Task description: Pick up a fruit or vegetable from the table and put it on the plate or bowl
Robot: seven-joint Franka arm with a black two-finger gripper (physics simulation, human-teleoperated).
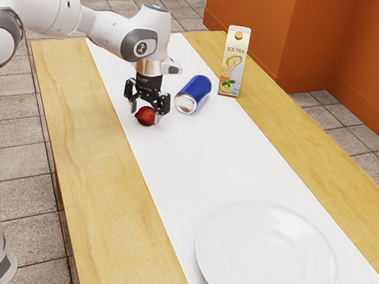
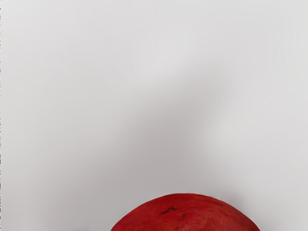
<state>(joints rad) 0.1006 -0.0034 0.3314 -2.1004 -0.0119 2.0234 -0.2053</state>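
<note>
A long wooden table (image 1: 101, 219) runs away from the camera over a grey tiled floor (image 1: 18, 189), with an orange wall (image 1: 341, 12) at the exterior view's right. A broad white runner (image 1: 206, 161) covers the table's middle strip from the far end to the near edge. The white Franka arm (image 1: 49, 16) comes in from the exterior view's upper left and bends down over the far part of the runner. On the near end of the runner lies a round white plate (image 1: 263, 256), bare and well apart from everything else. At the far end, toward the exterior view's right, an ice tea carton (image 1: 234, 60) stands upright where the runner meets the wood. Just beside it, on the runner, a blue can (image 1: 193, 94) lies on its side with its silver end turned toward the camera. The black gripper (image 1: 149, 111) points straight down near the can, on the can's side toward the exterior view's left. Its jaws are released and spread wide, one finger on each side of the top of a red fruit (image 1: 147, 117). The fruit rests on the runner directly under the hand, far from the plate. In the wrist view its rounded red top (image 2: 185, 214) bulges up close beneath the hand, against the plain white cloth (image 2: 154, 72).
</note>
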